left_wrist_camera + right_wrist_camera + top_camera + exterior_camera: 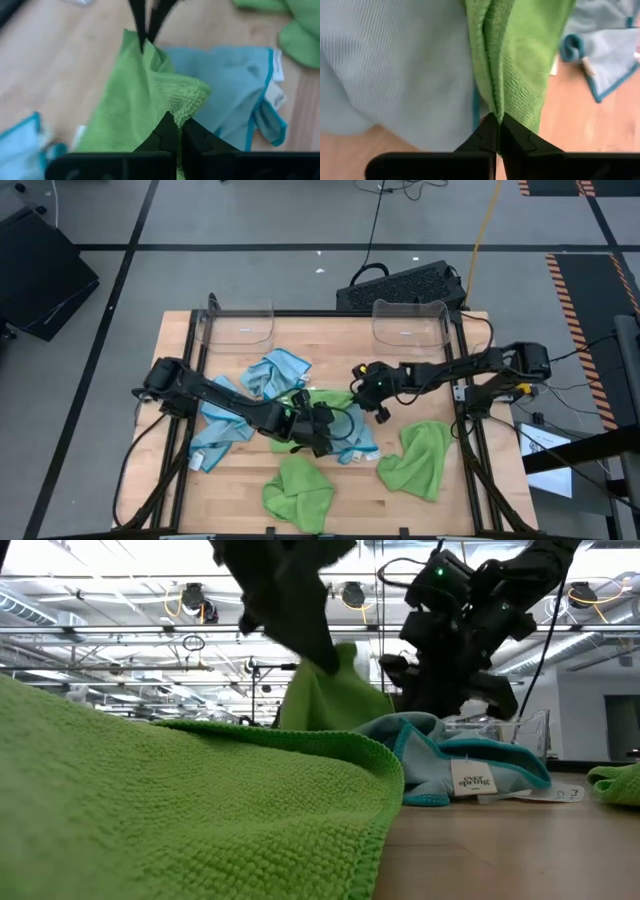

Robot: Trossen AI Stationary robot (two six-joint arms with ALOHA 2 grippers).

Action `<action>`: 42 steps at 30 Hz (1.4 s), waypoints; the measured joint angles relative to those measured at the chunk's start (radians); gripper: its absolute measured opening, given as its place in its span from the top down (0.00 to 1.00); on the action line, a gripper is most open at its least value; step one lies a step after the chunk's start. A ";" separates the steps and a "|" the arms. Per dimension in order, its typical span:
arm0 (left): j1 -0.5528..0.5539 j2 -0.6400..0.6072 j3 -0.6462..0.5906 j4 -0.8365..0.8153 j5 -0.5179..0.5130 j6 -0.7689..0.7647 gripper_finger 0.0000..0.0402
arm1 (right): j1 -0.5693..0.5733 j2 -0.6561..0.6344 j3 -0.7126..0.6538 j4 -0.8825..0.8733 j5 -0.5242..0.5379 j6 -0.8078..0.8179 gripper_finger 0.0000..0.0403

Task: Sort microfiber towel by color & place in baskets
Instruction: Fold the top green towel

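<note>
A green microfiber towel point(335, 398) hangs between my two grippers at the table's middle. My left gripper point(175, 122) is shut on its near part. My right gripper point(496, 120) is shut on its far part and shows in the left wrist view as two dark fingers point(145, 30). Under the towel lies a light blue towel point(235, 85) with a white label. Two clear baskets point(240, 325) point(408, 320) stand at the table's far edge, apart from both grippers. My left gripper pinches a bunched fold of the green towel point(187, 102) between its two fingers, slanting down from the table's left. The cloth runs away from the fingers toward my right gripper. My right gripper pinches a folded ridge of the green towel point(492, 97), several layers thick, slanting down from the table's right. The towel stands raised at the fingers, and its sides fall onto the blue towel point(395, 65).
Further blue towels lie at the middle left point(275, 370) and farther back, left of centre. Two more green towels lie crumpled near the front edge point(298, 490) and at the right point(420, 458). Black rails run along the table's sides.
</note>
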 joint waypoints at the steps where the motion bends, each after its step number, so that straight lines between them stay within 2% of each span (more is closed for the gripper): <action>1: 0.000 -0.021 0.000 -0.017 -0.015 0.002 0.99 | 0.000 -0.015 0.002 -0.001 0.010 0.033 0.99; 7: 0.019 -0.156 0.000 -0.039 -0.113 0.045 0.99 | -0.003 -0.100 0.085 -0.110 0.043 0.300 1.00; 15: 0.114 -0.285 0.000 0.002 -0.113 0.226 0.99 | -0.014 -0.159 0.366 -0.431 0.040 0.661 1.00; 17: 0.145 -0.312 0.001 0.041 -0.101 0.260 0.99 | -0.031 -0.159 0.427 -0.517 0.012 0.725 1.00; 22: 0.235 -0.370 0.001 0.050 0.010 0.352 0.99 | -0.087 -0.161 0.556 -0.674 -0.087 0.865 1.00; 26: 0.306 -0.376 0.001 0.095 0.115 0.442 0.99 | -0.122 -0.160 0.622 -0.749 -0.142 0.887 1.00; 33: 0.444 -0.356 0.000 0.264 0.241 0.620 0.99 | -0.242 -0.157 0.650 -0.811 -0.134 0.968 1.00; 36: 0.505 -0.358 0.000 0.274 0.278 0.625 0.99 | -0.310 -0.158 0.650 -0.867 -0.141 0.986 1.00; 40: 0.559 -0.355 0.000 0.272 0.403 0.620 0.99 | -0.378 -0.157 0.660 -0.901 -0.201 0.987 1.00; 42: 0.563 -0.356 0.000 0.273 0.434 0.597 0.99 | -0.392 -0.157 0.682 -0.906 -0.218 0.994 1.00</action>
